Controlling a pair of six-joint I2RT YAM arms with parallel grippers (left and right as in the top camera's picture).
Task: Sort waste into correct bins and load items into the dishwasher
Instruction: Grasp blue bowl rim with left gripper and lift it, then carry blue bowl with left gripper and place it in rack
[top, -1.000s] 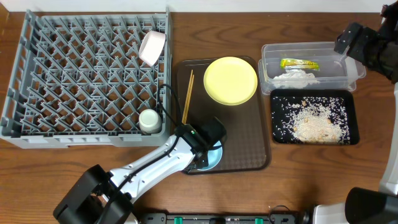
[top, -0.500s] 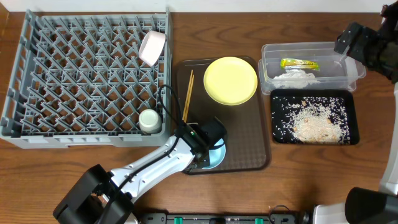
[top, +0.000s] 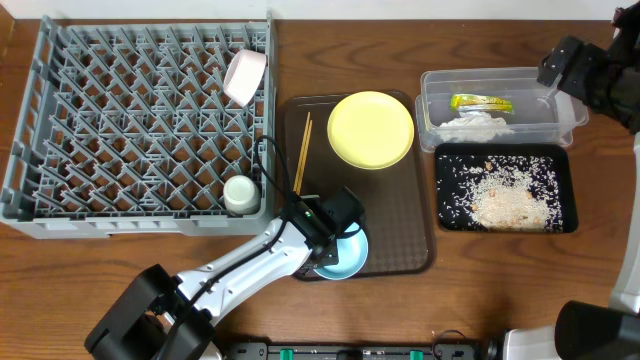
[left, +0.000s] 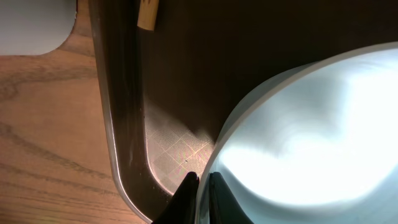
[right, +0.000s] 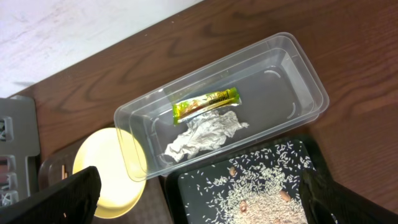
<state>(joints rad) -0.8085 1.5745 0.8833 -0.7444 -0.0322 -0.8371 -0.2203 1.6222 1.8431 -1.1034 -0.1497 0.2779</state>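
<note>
Left wrist view: your left hand (left: 199, 186) has just pinched shut on the rim of the light blue bowl (left: 311, 143), nudging it toward the brown tray (top: 400, 220)'s near edge. It looks ready to lift toward the dish rack (top: 130, 120). Right hand (top: 562, 62) waits open.

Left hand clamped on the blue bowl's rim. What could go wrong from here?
The left hand pinches only one edge of the light blue bowl; lifted, it may tilt or slip.
The bowl sits by the rim of the brown serving tray; a low move could catch it.
The chopsticks and the white cup in the dish rack's corner are close; a swing might hit them.
</note>
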